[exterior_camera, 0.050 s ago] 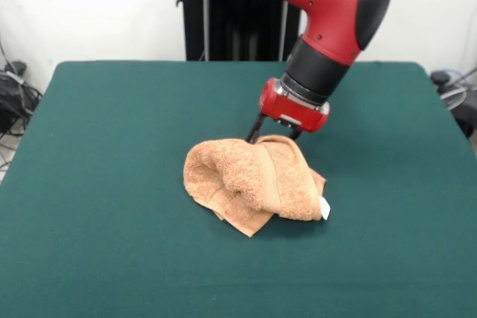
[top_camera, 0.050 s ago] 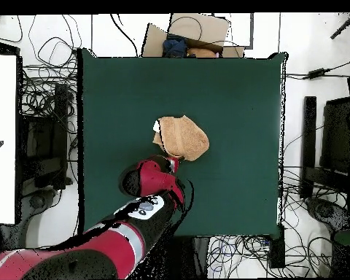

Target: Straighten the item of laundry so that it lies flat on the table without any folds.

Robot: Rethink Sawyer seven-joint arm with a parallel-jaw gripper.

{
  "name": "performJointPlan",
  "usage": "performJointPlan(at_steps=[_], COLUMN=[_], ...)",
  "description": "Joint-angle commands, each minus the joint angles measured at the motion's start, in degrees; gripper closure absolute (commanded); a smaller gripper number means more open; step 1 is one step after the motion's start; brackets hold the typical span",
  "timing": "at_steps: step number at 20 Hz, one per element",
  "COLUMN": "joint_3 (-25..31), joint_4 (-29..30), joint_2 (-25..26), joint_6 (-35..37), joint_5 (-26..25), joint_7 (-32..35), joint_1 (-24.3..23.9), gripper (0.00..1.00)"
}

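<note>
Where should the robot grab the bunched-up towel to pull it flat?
Probably the loose corner of the towel beside its white tag, coming straight down from above. In the front view that corner lies thin on the table, while the middle is a thick folded hump, so pulling outward there should unfold it.

white wall (exterior_camera, 0.050 s ago: 97, 5) behind, tangled black cables (top_camera, 0.050 s ago: 43, 87) over a pale floor (top_camera, 0.050 s ago: 302, 51).

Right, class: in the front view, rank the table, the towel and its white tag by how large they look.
1. the table, largest by far
2. the towel, bunched in a heap
3. the white tag, smallest, at the towel's edge
</note>
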Motion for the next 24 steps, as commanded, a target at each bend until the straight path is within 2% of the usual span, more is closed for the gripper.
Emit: performJointPlan(at_steps=[1,3,9,19,24], joint_3=[8.9,7.7,9.5,8.7,10.8], joint_4=[0.7,0.7,1.7,1.6,2.3], joint_2=[2.1,2.3,1.1,0.7,0.3], joint_6=[0.4,0.7,0.7,2.1,-0.8], joint_5=[-1.8,-1.5,-4.4,-5.0,-6.6], joint_7=[10.1,10.1,8.3,9.2,9.3], joint_1=[-0.7,0.7,-0.3,0.9,-0.9], gripper=[0.00,0.00,0.00,0.00,0.00])
